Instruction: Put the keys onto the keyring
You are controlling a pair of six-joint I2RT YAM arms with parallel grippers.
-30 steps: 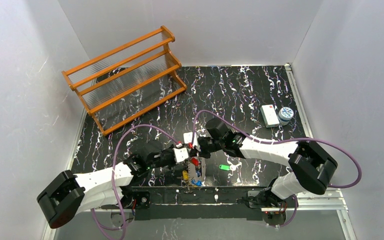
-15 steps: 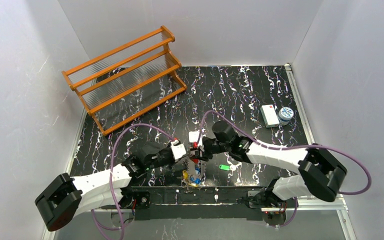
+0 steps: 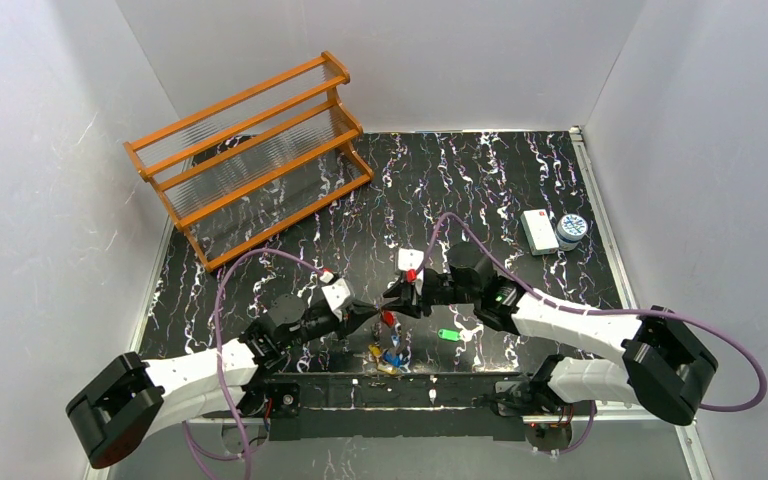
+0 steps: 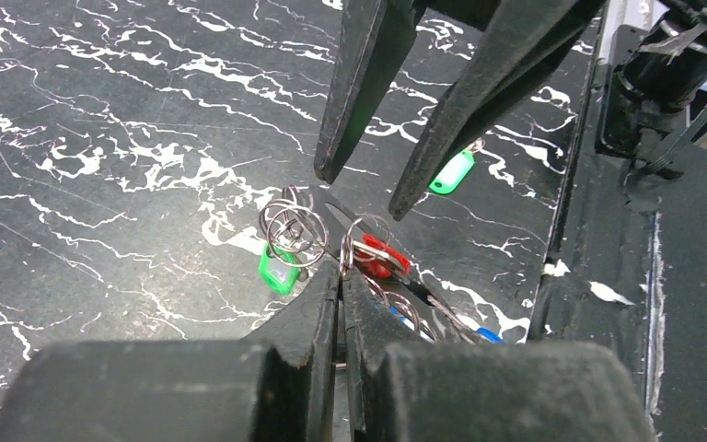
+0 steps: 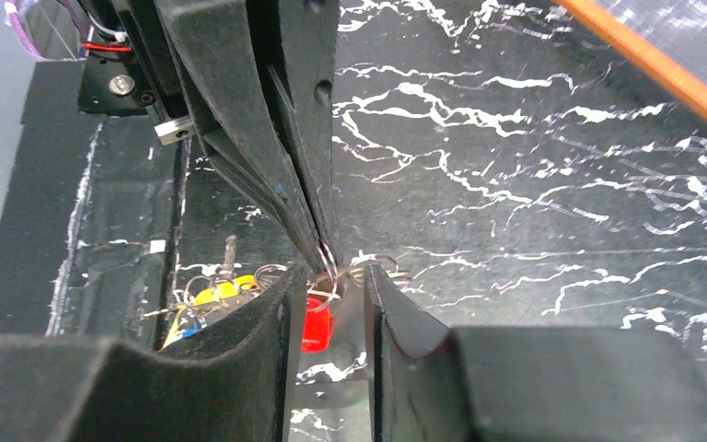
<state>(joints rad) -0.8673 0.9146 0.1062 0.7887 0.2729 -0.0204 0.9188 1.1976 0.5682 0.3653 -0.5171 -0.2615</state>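
Pale grey walls [image 3: 50, 150] enclose a black marbled table [image 3: 480, 190] (white veins); an orange rack [image 3: 250, 140] stands at its far-left corner.

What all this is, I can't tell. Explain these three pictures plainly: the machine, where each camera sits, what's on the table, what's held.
The machine is two robot arms, a left arm and a right arm, bolted at a black marbled table's near edge. One picture looks down from above; the other two come from a camera on each wrist. On the table: an orange wooden rack, a white box, a round container, a green-tagged key and a bunch of keys. The left gripper is shut on a thin metal ring beside a red tag. The right gripper is open, holding nothing.
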